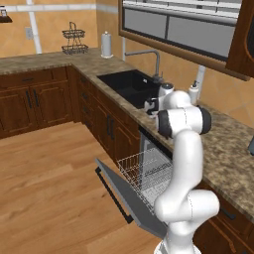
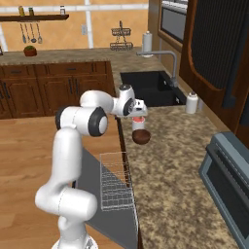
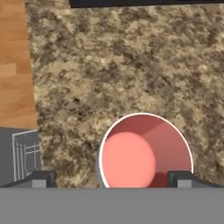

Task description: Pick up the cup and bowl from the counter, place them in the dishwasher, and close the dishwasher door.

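- Two dishes wait on the bench [image 2: 170, 185]: the cup [image 3: 144, 153] and the bowl [image 2: 141, 136], standing just beside each other near the bench's front edge, between the sink [image 2: 146, 87] and the open dishwasher [image 2: 116, 187].
- First step is in hand, by my reading: the end effector [image 3: 111, 179] hangs directly over the cup, its fingers spread wide and holding nothing.
- One fingertip [image 3: 41, 178] stands clear of the cup's rim on one side; the other sits at the rim's edge, so the cup looks slightly off centre between them.
- Next move, as I judge it, calls for a small sideways correction, a straight descent around the cup's wall, then a closing of the fingers.
- Risk, I think: a fingertip landing on the rim could tip the cup or push it against the bowl.
- Hand view gives the cup's pink inside and alone shows how it lies between the fingertips.
- Right base view shows the bowl on the bench just below the hand, which the hand view leaves out.
- Left base view shows the dishwasher door [image 1: 124, 193] dropped open and the wire rack [image 1: 146, 171] pulled out, though the arm hides both dishes there.
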